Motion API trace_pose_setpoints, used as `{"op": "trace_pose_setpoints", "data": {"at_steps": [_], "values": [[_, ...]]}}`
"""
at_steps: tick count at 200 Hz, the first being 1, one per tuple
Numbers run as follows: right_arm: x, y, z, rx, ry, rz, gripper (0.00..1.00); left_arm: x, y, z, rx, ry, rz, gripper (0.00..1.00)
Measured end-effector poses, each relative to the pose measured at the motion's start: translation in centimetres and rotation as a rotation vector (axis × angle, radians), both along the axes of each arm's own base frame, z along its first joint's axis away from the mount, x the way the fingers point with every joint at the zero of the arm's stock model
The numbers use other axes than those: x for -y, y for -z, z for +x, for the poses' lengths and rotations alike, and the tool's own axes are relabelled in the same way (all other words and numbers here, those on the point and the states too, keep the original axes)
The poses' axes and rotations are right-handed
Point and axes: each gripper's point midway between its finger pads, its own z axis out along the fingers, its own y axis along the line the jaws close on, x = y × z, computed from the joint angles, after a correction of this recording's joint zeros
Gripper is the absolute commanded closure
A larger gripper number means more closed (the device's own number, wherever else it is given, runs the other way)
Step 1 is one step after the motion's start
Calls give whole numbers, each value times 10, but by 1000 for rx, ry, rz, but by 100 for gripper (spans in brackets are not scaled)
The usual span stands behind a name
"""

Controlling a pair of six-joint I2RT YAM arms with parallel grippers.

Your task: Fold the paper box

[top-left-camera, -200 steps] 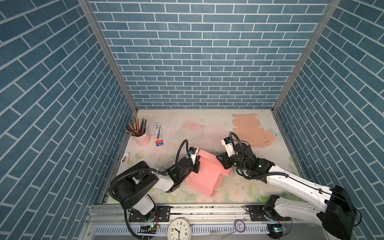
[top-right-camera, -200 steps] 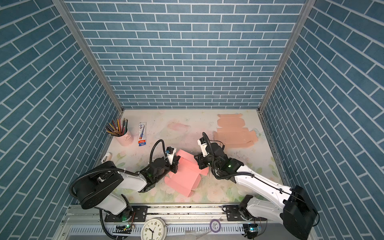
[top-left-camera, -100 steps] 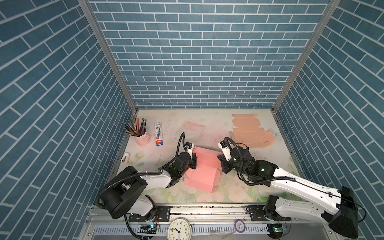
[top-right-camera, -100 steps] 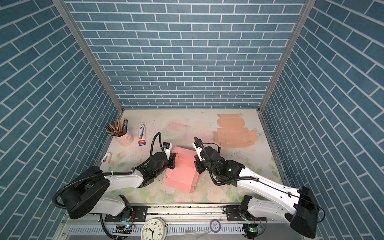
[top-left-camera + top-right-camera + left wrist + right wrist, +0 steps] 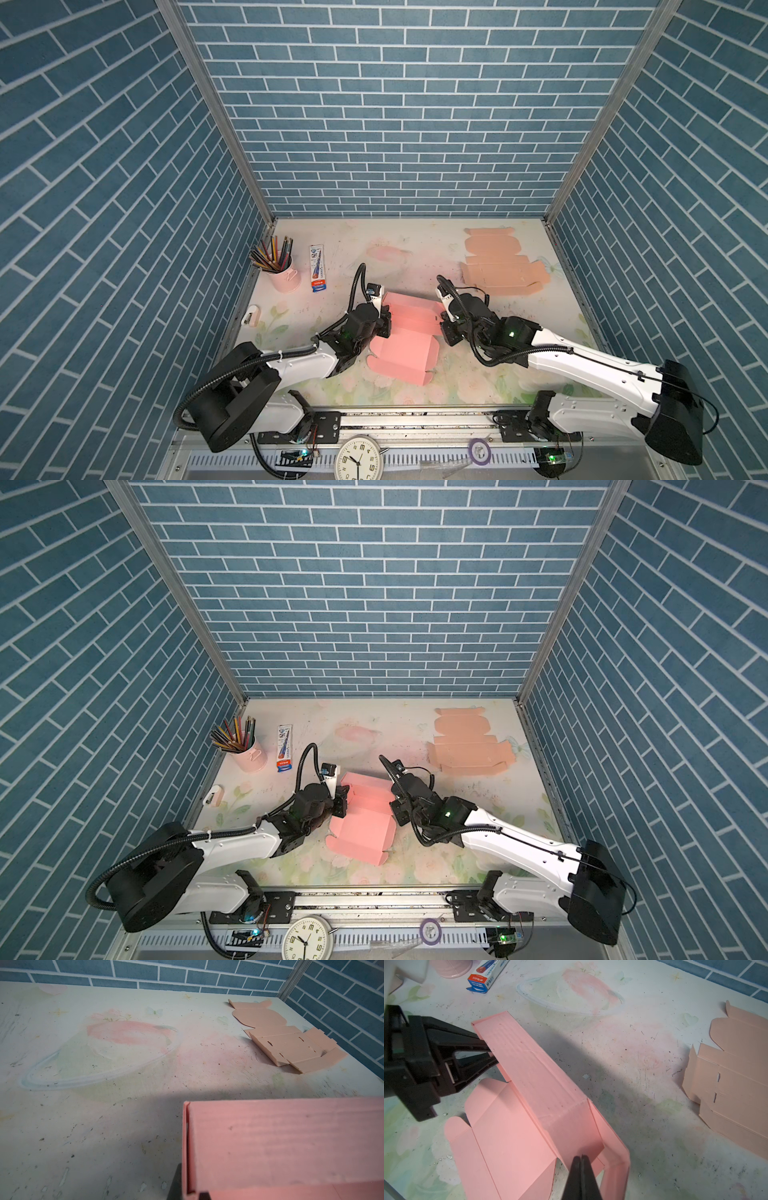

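The pink paper box (image 5: pixel 409 351) (image 5: pixel 365 827) lies partly folded mid-table, its back wall raised and its front panel flat. My left gripper (image 5: pixel 386 322) (image 5: pixel 343 800) (image 5: pixel 491 1055) is shut on the left end of that raised wall (image 5: pixel 529 1076). In the left wrist view the wall (image 5: pixel 280 1142) fills the near right, with the left gripper (image 5: pixel 190 1193) clamped on its edge. My right gripper (image 5: pixel 445 326) (image 5: pixel 395 808) (image 5: pixel 580 1159) is shut, fingers pressed together, its tip against the lower edge of the box's right end flap. No paper shows between the fingers.
A flat tan cardboard blank (image 5: pixel 498 266) (image 5: pixel 465 746) (image 5: pixel 291 1043) (image 5: pixel 733 1084) lies at the back right. A pink cup of pencils (image 5: pixel 284 274) and a blue pen packet (image 5: pixel 318 274) (image 5: pixel 485 976) stand back left. A small white object (image 5: pixel 250 320) sits by the left wall.
The box has turned from a tilted pose to lie squarer on the table. Both arms shifted with it. The right gripper's fingers have closed fully.
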Motion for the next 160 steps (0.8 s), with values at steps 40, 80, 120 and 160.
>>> {"op": "trace_pose_setpoints", "data": {"at_steps": [40,80,120,160], "values": [[-13,8,-1,-17,-29,6,100,1,-9,-4,20,23,-22,95],[-31,-7,2,16,-64,93,100,0,-13,-9,36,38,-47,95],[-38,-14,2,30,-85,128,100,0,-18,-10,41,44,-70,95],[-33,-20,-9,71,-126,200,100,-9,-20,-3,13,22,-121,95]]}}
